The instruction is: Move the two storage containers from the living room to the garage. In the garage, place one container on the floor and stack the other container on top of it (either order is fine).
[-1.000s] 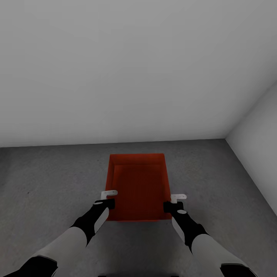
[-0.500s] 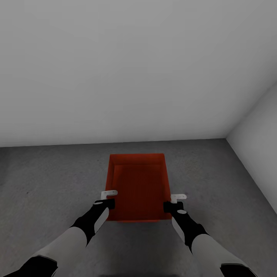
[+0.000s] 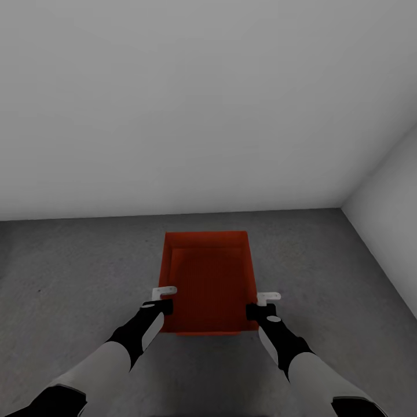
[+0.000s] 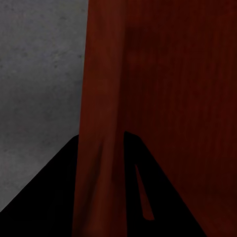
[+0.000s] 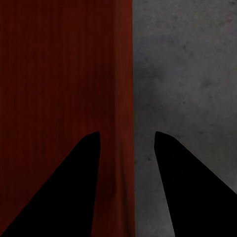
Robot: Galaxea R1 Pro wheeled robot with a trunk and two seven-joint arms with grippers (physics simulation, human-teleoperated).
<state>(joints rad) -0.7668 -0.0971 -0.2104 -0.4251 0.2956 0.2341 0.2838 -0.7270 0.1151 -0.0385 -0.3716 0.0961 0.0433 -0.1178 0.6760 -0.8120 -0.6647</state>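
Storage container sits near the grey wall, over the concrete floor, with nothing inside. Nothing has shifted over the last second. Left tool and right tool each straddle a side wall; whether they pinch it I cannot tell.

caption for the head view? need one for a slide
Both grippers, left and right, straddle the side walls of a red-orange storage container over the garage's grey concrete floor, near a wall corner.
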